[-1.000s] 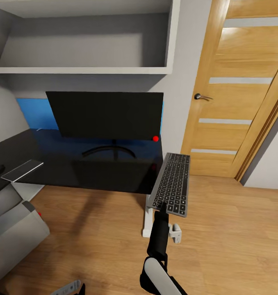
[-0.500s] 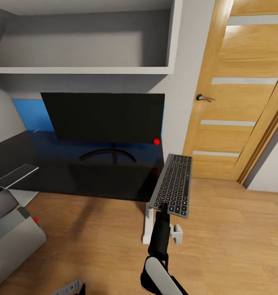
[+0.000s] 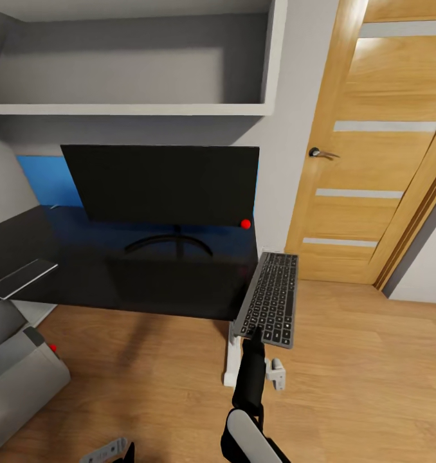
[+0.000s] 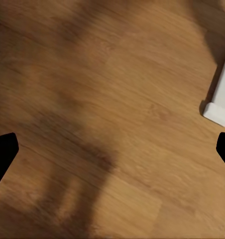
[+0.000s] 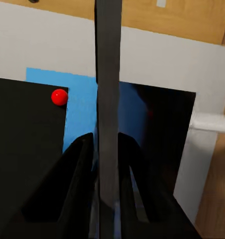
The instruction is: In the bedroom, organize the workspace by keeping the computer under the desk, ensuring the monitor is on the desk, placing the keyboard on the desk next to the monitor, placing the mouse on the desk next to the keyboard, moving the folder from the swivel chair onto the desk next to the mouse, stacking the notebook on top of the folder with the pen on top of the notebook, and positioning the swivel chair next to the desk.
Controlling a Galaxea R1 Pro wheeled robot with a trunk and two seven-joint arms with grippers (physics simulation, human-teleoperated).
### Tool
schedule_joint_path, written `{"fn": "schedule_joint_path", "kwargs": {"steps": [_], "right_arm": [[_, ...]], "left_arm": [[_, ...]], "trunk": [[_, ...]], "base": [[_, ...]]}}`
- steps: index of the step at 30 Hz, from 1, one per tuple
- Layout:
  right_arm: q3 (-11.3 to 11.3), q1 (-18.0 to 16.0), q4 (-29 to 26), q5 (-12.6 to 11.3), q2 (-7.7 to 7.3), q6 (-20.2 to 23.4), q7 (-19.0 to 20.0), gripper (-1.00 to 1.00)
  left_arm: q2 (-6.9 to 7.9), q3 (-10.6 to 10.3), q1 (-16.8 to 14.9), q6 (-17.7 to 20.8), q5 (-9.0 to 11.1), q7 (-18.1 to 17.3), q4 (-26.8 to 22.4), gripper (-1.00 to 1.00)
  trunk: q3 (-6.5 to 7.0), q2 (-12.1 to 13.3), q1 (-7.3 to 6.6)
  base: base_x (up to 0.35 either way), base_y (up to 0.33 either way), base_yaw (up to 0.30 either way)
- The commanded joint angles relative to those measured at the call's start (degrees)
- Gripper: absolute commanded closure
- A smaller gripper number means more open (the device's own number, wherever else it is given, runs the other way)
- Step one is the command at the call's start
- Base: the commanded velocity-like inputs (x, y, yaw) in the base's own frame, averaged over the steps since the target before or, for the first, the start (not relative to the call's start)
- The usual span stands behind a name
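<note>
The wide black monitor [image 3: 160, 183] stands on the black desk [image 3: 83, 270]; its corner with a red dot appears in the right wrist view [image 5: 28, 149]. My right gripper [image 3: 253, 331] is shut on the near end of the slim keyboard [image 3: 271, 297]. It holds the keyboard level beside the desk's right edge, above the floor. The right wrist view has the keyboard edge-on [image 5: 108, 99] between the dark fingers [image 5: 80, 179]. A thin dark notebook [image 3: 22, 278] lies on the desk's left part. My left gripper [image 4: 112, 149] hangs open over bare wooden floor.
A white desk leg [image 3: 231, 360] stands under the desk's right end, also seen from the left wrist [image 4: 219, 99]. A wooden door [image 3: 372, 161] is to the right and a wall shelf [image 3: 128, 64] hangs above. A light grey boxy shape [image 3: 18, 379] with a red dot sits low left.
The whole view has shifted slightly as the camera moved. The keyboard in my right gripper has dropped a little and sits closer to the desk's right edge.
</note>
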Motion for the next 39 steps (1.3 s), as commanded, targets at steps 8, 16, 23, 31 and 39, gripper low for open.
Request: {"fn": "schedule_joint_path", "kwargs": {"steps": [8, 16, 23, 31, 39], "right_arm": [[0.3, -0.06, 1.06, -0.18, 0.0, -0.17, 0.8, 1.0], [0.51, -0.06, 1.08, -0.14, 0.0, -0.21, 0.78, 1.0], [0.1, -0.06, 1.07, -0.18, 0.0, -0.21, 0.89, 1.0], [-0.04, -0.06, 1.05, -0.18, 0.0, -0.21, 0.9, 1.0], [0.02, -0.06, 1.14, -0.12, 0.0, -0.21, 0.97, 1.0]], "left_arm": [[0.09, -0.1, -0.01, 0.22, 0.46, 0.37, -0.13, -1.0], [0.12, -0.09, 0.0, 0.22, 0.46, 0.37, -0.13, -1.0], [0.13, -0.08, 0.0, 0.3, 0.52, 0.37, -0.13, -1.0], [0.13, -0.04, 0.01, 0.31, 0.53, 0.37, -0.13, -1.0], [0.12, -0.16, 0.0, 0.15, 0.32, 0.22, -0.03, -1.0]], "trunk": [[-0.4, -0.84, 0.45], [-0.1, -0.84, 0.45], [0.08, -0.84, 0.45], [0.09, -0.84, 0.45], [0.09, -0.84, 0.45]], "base": [[0.0, 0.0, 0.0], [0.0, 0.0, 0.027], [0.0, 0.0, 0.025], [0.0, 0.0, 0.001], [0.0, 0.0, 0.0]]}}
